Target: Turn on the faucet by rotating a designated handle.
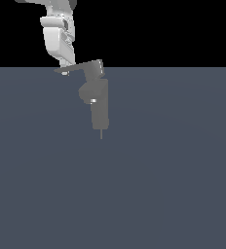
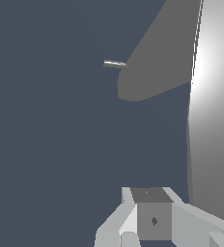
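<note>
Tabletop [image 1: 173, 185]: flat slate-blue surface filling the lower three-quarters of the exterior view under a black band; bare apart from the fixture.

Robot arm [image 1: 56, 39]: glossy white Panda links entering at the upper left of the exterior view and slanting down to the free end of the lever. In the wrist view, pale blocky gripper parts sit at the lower centre, with a broad bright surface running down the right edge that cannot be identified with certainty.

Faucet [image 1: 100, 104]: matte grey upright column just left of centre in the exterior view, with a rounded bulge on its left flank, a small bright spot on that bulge, and a thin pin below its base.

Handle [image 1: 78, 68]: thin tapering grey lever jutting from a blocky cap atop the column toward the exterior view's left, lying near level along the horizon line. Its tip meets the arm's lowest part.

Gripper [image 1: 65, 67]: at the lever's tip, touching or just beside it; which one cannot be told. Jaws: spread or pressed together cannot be told in either view.

Task status, as judged: the approach looks complete, with the arm at the handle's far end. Whether any rotation is done is not evident; the turn itself appears to remain.
</note>
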`<state>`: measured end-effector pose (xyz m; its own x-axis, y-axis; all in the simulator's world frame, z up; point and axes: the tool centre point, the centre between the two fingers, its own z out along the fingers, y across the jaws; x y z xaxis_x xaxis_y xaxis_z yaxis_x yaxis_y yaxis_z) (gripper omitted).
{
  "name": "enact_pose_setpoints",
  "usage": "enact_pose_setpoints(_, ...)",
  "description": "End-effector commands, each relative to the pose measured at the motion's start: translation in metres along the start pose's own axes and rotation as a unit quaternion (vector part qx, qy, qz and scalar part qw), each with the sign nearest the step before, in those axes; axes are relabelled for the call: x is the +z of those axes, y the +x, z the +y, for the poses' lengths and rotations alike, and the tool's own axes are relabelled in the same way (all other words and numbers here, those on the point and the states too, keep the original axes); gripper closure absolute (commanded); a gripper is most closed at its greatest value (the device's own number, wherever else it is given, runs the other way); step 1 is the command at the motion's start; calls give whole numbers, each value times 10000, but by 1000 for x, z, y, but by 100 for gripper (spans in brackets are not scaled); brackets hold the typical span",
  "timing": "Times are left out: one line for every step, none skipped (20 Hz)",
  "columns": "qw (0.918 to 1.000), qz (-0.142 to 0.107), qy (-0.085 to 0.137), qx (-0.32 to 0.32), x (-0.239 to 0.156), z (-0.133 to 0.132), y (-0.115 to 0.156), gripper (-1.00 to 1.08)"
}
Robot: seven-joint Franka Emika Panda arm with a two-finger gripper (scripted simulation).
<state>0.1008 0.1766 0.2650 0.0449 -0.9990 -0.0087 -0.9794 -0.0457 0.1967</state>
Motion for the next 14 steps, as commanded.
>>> enact_pose_setpoints(10000,0,1,0,0,5,0,108)
enact_pose_setpoints(10000,0,1,0,0,7,0,108)
enact_pose_setpoints(10000,0,1,0,0,9,0,108)
enact_pose_setpoints(10000,0,1,0,0,11,0,108)
enact_pose_setpoints(10000,0,1,0,0,13,0,108)
enact_pose_setpoints(10000,0,1,0,0,15,-1,108)
enact_pose_setpoints(10000,0,1,0,0,17,-1,108)
enact_pose_setpoints(10000,0,1,0,0,19,-1,108)
enact_pose_setpoints(10000,0,1,0,0,22,-1,108)
enact_pose_setpoints(10000,0,1,0,0,24,-1,108)
enact_pose_setpoints(10000,0,1,0,0,26,-1,108)
enact_pose_setpoints(10000,0,1,0,0,28,-1,108)
enact_pose_setpoints(10000,0,1,0,0,31,-1,108)
enact_pose_setpoints(10000,0,1,0,0,33,-1,108)
